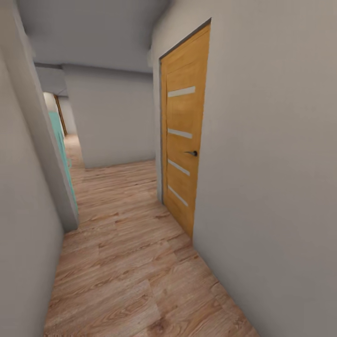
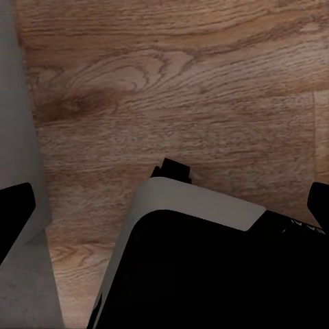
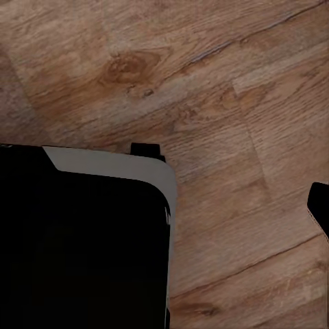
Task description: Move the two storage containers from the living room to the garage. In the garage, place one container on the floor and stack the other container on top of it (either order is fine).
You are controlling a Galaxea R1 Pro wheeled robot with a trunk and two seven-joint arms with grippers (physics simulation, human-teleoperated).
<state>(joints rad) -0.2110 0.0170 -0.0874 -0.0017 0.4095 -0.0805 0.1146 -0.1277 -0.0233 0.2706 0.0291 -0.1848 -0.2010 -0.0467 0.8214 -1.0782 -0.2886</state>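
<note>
A downward look at a light wood-plank floor (image 2: 205, 82) with swirling grain. A black robot base (image 2: 205, 274) with a pale grey rounded edge rises from the lower part of the frame. A plain grey wall (image 2: 17, 137) runs along one side. Dark finger tips (image 2: 14, 212) of the gripper poke in at both side edges, set wide apart.

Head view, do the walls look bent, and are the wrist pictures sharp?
Head view: evenly lit, the walls and door lean as through a wide lens. Left wrist view: floor grain soft, slightly blurred. Right wrist view: the same soft grain, no glare.
</note>
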